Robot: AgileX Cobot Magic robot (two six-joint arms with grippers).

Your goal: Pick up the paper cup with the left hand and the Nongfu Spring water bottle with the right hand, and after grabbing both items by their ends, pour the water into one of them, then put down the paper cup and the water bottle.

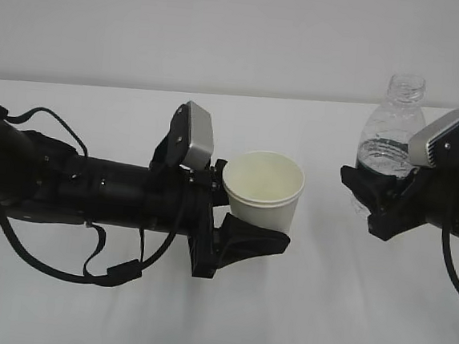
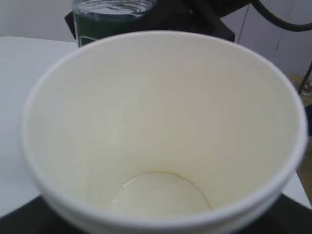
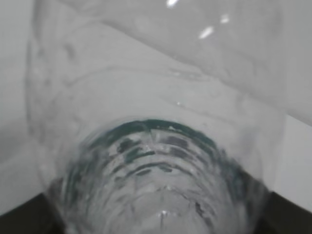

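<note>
We see the left hand (image 1: 245, 226), a black arm with a silver-grey plate and loose black cables, with its jaws clamped around the lower part of the small white paper cup (image 1: 263, 189), which stands upright above the white table (image 1: 321, 325). Across a clear gap to the right, the right hand (image 1: 384, 198), a black gripper with a light grey plate, grips the small clear ribbed plastic Nongfu Spring water bottle (image 1: 394, 126) around its dark band, the bottle upright and its open narrow neck higher than the cup's rim. Nothing stands between cup and bottle. From the left wrist we look into the cup (image 2: 161, 131): a rolled rim, smooth pale cream walls tapering to a round bottom; whether it holds liquid we cannot tell. Beyond its rim shows the bottle's green label (image 2: 105, 24). The right wrist shows the bottle's (image 3: 156, 146) ribbed transparent wall up close.
</note>
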